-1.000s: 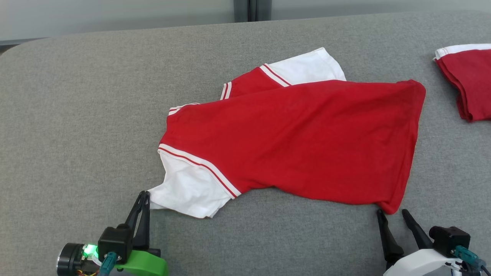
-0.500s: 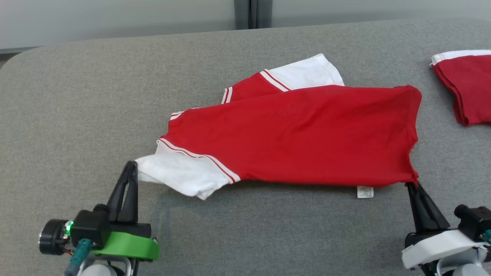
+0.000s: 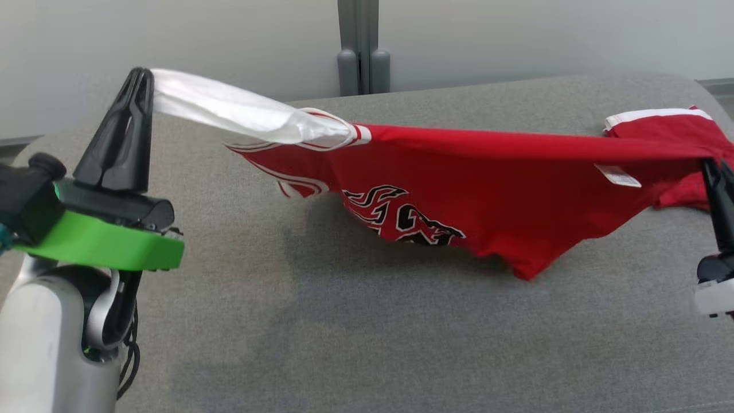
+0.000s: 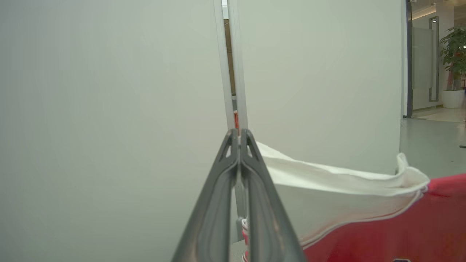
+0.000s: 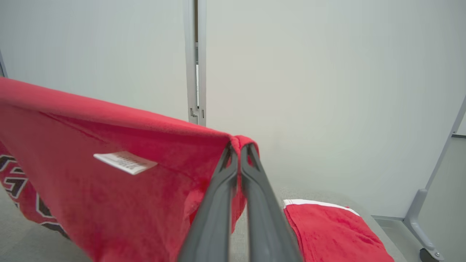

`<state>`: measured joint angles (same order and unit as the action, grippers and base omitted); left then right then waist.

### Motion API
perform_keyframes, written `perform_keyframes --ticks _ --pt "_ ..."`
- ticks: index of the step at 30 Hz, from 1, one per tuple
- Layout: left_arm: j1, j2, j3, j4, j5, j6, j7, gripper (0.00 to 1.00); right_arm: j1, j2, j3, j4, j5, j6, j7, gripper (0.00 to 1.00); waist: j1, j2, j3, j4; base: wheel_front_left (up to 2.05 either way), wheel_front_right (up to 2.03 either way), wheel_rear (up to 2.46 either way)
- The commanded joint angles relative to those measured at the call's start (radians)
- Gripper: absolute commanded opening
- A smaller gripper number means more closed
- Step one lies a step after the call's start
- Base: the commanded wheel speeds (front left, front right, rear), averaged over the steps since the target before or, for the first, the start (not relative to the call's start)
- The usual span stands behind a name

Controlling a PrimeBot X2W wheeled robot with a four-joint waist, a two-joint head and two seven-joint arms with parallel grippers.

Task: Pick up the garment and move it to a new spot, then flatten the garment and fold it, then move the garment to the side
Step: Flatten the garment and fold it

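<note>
The garment is a red T-shirt with white sleeves and a black-and-white print, stretched in the air between my two grippers above the grey table. My left gripper is raised at the upper left, shut on the tip of a white sleeve. At the right edge my right gripper is shut on the red hem corner. The shirt's middle sags, and its lowest point hangs just above the cloth surface. A white care label hangs near the right grip.
A second folded red and white garment lies at the table's far right, partly behind the held shirt; it shows below my right fingers. Pale partition walls stand behind the table.
Both grippers rose with the shirt, lifting it off the table so it hangs stretched between them. The right gripper closed on the hem corner. The head camera tilted up.
</note>
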<state>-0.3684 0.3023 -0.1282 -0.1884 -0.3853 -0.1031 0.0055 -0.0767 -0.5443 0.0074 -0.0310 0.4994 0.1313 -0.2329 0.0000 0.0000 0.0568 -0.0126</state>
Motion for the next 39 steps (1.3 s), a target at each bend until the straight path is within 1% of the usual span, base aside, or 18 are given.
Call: perform_keyframes --ticks 1,3,7,11,14,16,18,20,22,23,24,26,30,35,39 --pt "-0.037 0.013 0.001 -0.013 -0.023 -0.002 0.032 0.0 -0.023 -0.024 -0.002 -0.018 0.022 -0.001 0.022 0.0 0.0 0.0 -0.045 -0.018 0.0 0.0 0.0" --pt "-0.067 0.012 -0.007 -0.032 -0.04 -0.003 0.077 0.0 -0.05 -0.05 0.001 -0.04 0.043 -0.001 0.047 0.0 0.0 0.0 -0.056 -0.021 0.0 0.0 0.0" --pt "-0.127 0.017 -0.014 -0.038 -0.066 -0.006 0.127 0.0 -0.105 -0.078 0.01 -0.052 0.079 -0.001 0.078 0.0 0.0 0.0 -0.065 -0.022 0.0 0.0 0.0" --pt "-0.165 0.009 -0.024 0.0 -0.088 -0.008 0.153 0.0 -0.147 -0.094 0.048 -0.02 0.103 -0.001 0.13 0.0 0.0 0.0 -0.07 -0.019 0.0 0.0 0.0" --pt "-0.152 0.006 -0.039 0.048 -0.106 -0.005 0.196 0.0 -0.167 -0.096 0.095 0.029 0.126 -0.001 0.189 0.0 0.0 0.0 -0.065 -0.021 0.0 0.0 0.0" --pt "-0.131 -0.003 -0.048 0.089 -0.124 -0.001 0.218 0.0 -0.189 -0.086 0.136 0.079 0.143 -0.001 0.223 0.0 0.0 0.0 -0.052 -0.022 0.0 0.0 0.0" --pt "-0.12 -0.008 -0.057 0.131 -0.128 -0.002 0.215 0.0 -0.218 -0.065 0.184 0.138 0.165 -0.001 0.244 0.0 0.0 0.0 -0.03 -0.021 0.0 0.0 0.0" --pt "-0.124 -0.011 -0.064 0.177 -0.116 -0.004 0.192 0.0 -0.254 -0.041 0.226 0.203 0.183 -0.001 0.242 0.0 0.0 0.0 0.002 -0.019 0.0 0.0 0.0" --pt "-0.135 -0.018 -0.079 0.219 -0.101 -0.008 0.159 0.0 -0.295 -0.017 0.263 0.268 0.199 -0.001 0.217 0.0 0.0 0.0 0.037 -0.016 0.0 0.0 0.0" --pt "-0.144 -0.025 -0.088 0.244 -0.094 -0.011 0.138 0.0 -0.314 -0.006 0.282 0.305 0.204 -0.001 0.199 0.46 0.0 0.0 0.055 -0.011 0.0 0.0 0.0" --pt "-0.152 -0.029 -0.094 0.261 -0.09 -0.011 0.122 0.0 -0.326 0.0 0.297 0.327 0.206 -0.001 0.186 1.0 0.0 0.0 0.068 -0.006 0.0 0.0 0.0" --pt "-0.17 -0.031 -0.113 0.298 -0.073 -0.013 0.086 0.0 -0.341 0.009 0.32 0.371 0.215 -0.001 0.155 1.0 0.0 0.0 0.093 0.005 0.0 0.0 0.0" --pt "-0.202 -0.045 -0.146 0.352 -0.063 -0.019 0.03 0.0 -0.319 -0.015 0.368 0.411 0.186 -0.001 0.132 1.0 0.0 0.0 0.13 0.022 0.0 0.0 0.0" --pt "-0.236 -0.047 -0.174 0.381 -0.059 -0.022 -0.012 0.0 -0.291 -0.004 0.343 0.42 0.173 -0.001 0.151 1.0 0.0 0.0 0.175 0.033 0.0 0.0 0.0" --pt "-0.263 -0.045 -0.188 0.378 -0.053 -0.024 -0.031 0.0 -0.313 0.035 0.316 0.441 0.154 -0.001 0.194 1.0 0.0 0.0 0.216 0.039 0.0 0.0 0.0"
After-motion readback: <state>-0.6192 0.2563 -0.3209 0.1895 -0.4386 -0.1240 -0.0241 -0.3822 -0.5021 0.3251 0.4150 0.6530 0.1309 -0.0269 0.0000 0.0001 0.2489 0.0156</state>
